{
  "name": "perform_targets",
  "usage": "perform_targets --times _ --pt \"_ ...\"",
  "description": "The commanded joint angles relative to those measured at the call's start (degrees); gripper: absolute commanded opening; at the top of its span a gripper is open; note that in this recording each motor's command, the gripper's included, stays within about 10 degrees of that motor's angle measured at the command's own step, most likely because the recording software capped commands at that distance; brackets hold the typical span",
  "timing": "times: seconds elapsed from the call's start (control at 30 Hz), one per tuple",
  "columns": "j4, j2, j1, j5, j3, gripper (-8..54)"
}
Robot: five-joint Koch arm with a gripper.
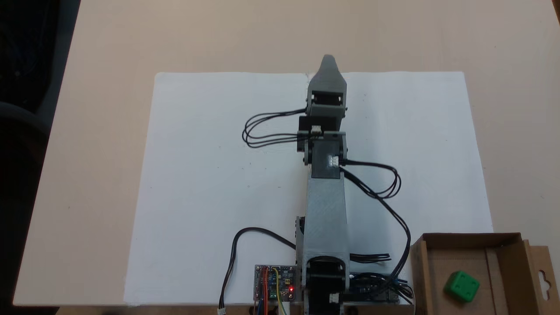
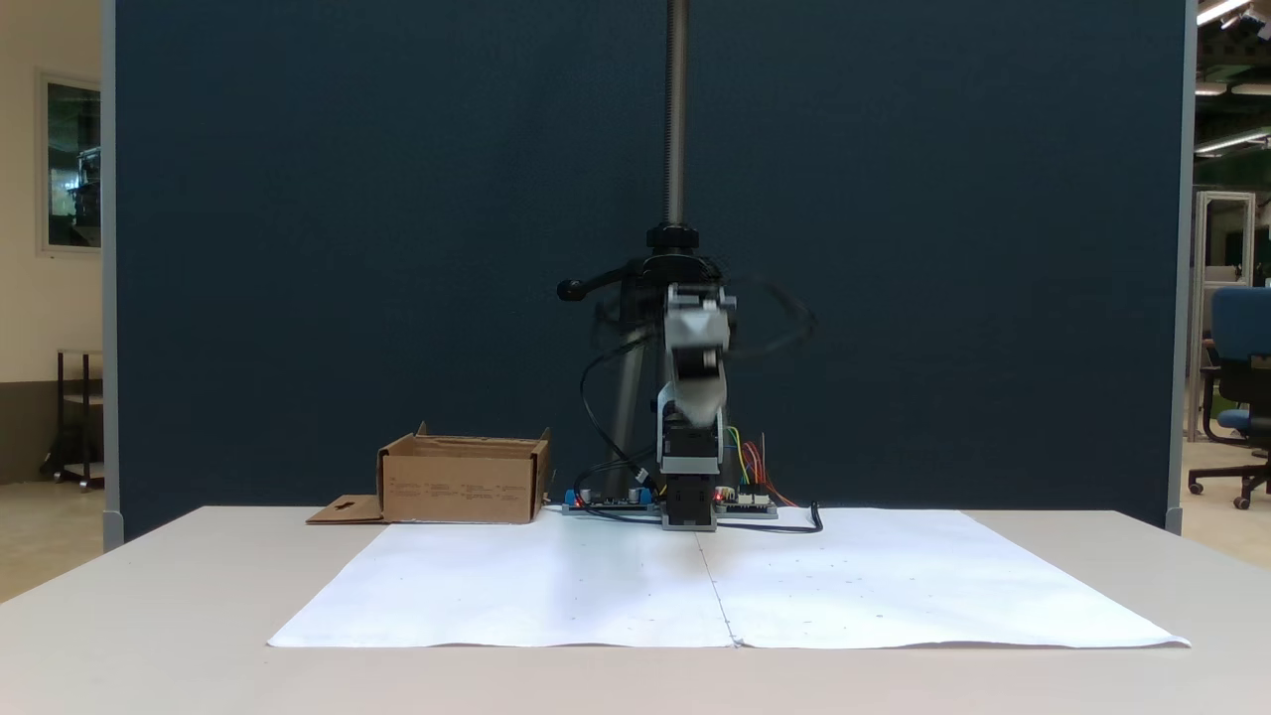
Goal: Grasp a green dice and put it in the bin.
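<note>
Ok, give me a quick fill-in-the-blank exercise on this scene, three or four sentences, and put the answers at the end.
1. The small bright green plastic dice lies inside the shallow brown ____ box.
2. The colour of the paper sheets under the grey arm is ____.
3. In a fixed view, the box's hang-hole flap lies flat on the ____.
4. A small ____ light glows on the circuit board by the arm's base.

Answers: cardboard; white; table; red

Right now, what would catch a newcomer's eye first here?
Probably the grey arm, stretched out over the middle of the white paper on the table. Next, the bright green dice, lying inside the brown cardboard bin beside the arm's base, at the lower right of a fixed view.
</note>
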Motion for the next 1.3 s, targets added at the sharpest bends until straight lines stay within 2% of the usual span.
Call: perform_targets --times 0.0,0.3,0.83,1.27 --pt "-9.6 3.0 0.6 1.3 2.5 44.3" --pt "-25.2 6.0 -0.5 -6.7 21.2 43.5" --pt "-55.6 8.3 -0.7 -6.9 45.8 43.2" --pt "-72.3 8.3 -0.2 -7.2 49.6 44.3"
